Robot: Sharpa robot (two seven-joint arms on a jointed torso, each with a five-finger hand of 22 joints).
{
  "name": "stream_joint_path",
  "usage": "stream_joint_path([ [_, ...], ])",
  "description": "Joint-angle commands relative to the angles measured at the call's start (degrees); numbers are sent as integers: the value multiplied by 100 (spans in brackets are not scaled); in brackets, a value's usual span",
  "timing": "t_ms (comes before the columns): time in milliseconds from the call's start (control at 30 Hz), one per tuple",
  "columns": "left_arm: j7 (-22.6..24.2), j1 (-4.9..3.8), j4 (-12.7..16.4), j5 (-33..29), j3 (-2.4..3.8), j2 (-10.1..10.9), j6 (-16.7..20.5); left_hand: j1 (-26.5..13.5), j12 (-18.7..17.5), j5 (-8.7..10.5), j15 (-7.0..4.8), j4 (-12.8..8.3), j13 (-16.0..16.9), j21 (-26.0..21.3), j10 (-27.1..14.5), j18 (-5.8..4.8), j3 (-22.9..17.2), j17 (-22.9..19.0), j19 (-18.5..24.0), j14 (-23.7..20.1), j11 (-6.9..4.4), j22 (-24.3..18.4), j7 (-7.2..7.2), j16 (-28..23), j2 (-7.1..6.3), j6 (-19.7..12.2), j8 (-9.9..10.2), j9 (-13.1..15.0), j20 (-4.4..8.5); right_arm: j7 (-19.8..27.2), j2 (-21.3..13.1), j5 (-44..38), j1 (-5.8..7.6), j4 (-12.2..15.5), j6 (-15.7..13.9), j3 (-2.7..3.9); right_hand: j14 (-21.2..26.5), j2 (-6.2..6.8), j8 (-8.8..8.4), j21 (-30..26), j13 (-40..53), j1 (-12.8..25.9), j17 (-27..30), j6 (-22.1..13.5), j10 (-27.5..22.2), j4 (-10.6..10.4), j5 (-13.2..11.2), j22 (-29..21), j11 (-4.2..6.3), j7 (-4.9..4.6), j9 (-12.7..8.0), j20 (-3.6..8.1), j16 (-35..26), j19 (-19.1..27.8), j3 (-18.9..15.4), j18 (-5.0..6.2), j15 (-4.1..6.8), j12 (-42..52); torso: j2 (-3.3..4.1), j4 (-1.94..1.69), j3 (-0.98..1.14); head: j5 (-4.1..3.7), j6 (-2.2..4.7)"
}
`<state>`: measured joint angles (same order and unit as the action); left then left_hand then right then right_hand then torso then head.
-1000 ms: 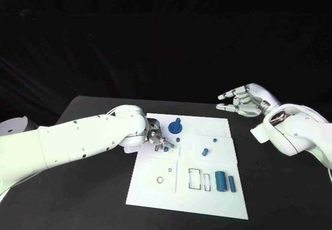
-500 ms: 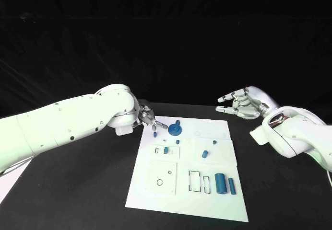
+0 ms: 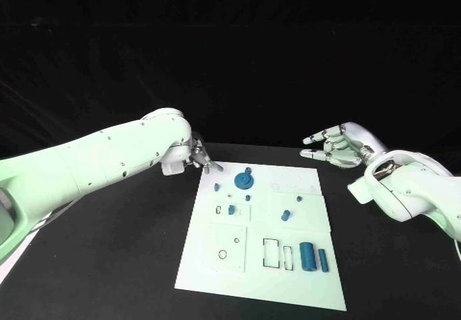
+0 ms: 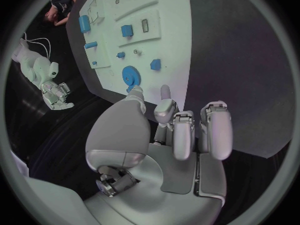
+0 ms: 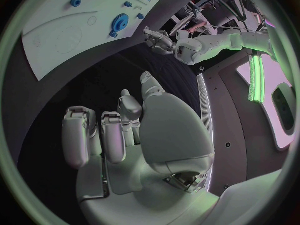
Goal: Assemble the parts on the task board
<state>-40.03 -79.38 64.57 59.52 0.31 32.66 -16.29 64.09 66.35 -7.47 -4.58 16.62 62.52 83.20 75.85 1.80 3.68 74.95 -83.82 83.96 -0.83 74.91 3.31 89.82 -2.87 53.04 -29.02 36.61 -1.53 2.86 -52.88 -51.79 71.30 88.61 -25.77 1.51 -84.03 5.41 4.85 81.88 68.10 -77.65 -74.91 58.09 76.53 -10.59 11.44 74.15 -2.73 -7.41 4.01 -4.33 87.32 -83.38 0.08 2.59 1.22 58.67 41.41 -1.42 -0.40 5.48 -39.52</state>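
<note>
The white task board [image 3: 288, 287] lies in the middle of the table. On its far part stands a blue gear [image 3: 244, 179], with small blue pieces [image 3: 285, 214] scattered below it. Two blue cylinders [image 3: 308, 255] lie at the near right. My left hand [image 3: 202, 161] hovers at the board's far left corner, fingers apart and holding nothing; the left wrist view shows its fingertips [image 4: 165, 92] just short of the gear [image 4: 131, 76]. My right hand [image 3: 334, 147] floats off the board's far right corner, fingers loosely spread and empty.
Rectangular and round slots [image 3: 272, 251] mark the board's near half. Black table surface [image 3: 115, 267] runs along both sides of the board. The right wrist view shows the board [image 5: 56, 40] and my left hand [image 5: 159, 40] beyond my own right hand [image 5: 131, 130].
My left hand has drawn back from the board's left middle to its far left corner, uncovering the small pieces there. The right hand has barely moved.
</note>
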Motion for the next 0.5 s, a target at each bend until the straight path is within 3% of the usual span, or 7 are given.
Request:
stream_joint_path([
  [33, -33, 19, -174, 93, -39, -116, -426, 61, 52, 14, 23, 14, 31, 24, 43, 27, 42, 1505, -291, 604, -7, 715, -12, 18, 42, 74, -23, -16, -36, 47, 10, -1, -8, 1, 68, 1, -494, -54, 9, -34, -6, 12, -1110, 26, 13, 9, 27, -2, 25, -6, 2, 8, -26, 39, -31, 80, 49, -15, -1, -12, -2, -11, -16],
  [233, 35, 86, -380, 88, -101, -271, -515, 62, 100, 17, 11, 15, 76, 55, 79, 18, 56, 1505, -307, 604, -23, 753, -31, 18, 94, 131, -52, -26, -28, 54, 20, -1, -10, -1, 75, 1, -494, -54, 9, -34, -6, 12, -1110, 26, 13, 9, 27, -2, 25, -6, 2, 8, -26, 39, -31, 80, 49, -15, -7, -4, 3, -3, -36],
  [500, 101, 149, -464, 66, -123, -368, -486, 50, 131, 17, 5, 17, 106, 82, 102, 10, 67, 1505, -321, 604, -31, 787, -39, 18, 126, 153, -66, -30, -22, 57, 32, -1, -13, -13, 80, 1, -494, -60, 9, -36, -6, 11, -1110, 26, 14, 8, 33, -4, 25, -6, 2, 8, -27, 39, -32, 80, 50, -15, -11, -4, 7, -1, -46],
])
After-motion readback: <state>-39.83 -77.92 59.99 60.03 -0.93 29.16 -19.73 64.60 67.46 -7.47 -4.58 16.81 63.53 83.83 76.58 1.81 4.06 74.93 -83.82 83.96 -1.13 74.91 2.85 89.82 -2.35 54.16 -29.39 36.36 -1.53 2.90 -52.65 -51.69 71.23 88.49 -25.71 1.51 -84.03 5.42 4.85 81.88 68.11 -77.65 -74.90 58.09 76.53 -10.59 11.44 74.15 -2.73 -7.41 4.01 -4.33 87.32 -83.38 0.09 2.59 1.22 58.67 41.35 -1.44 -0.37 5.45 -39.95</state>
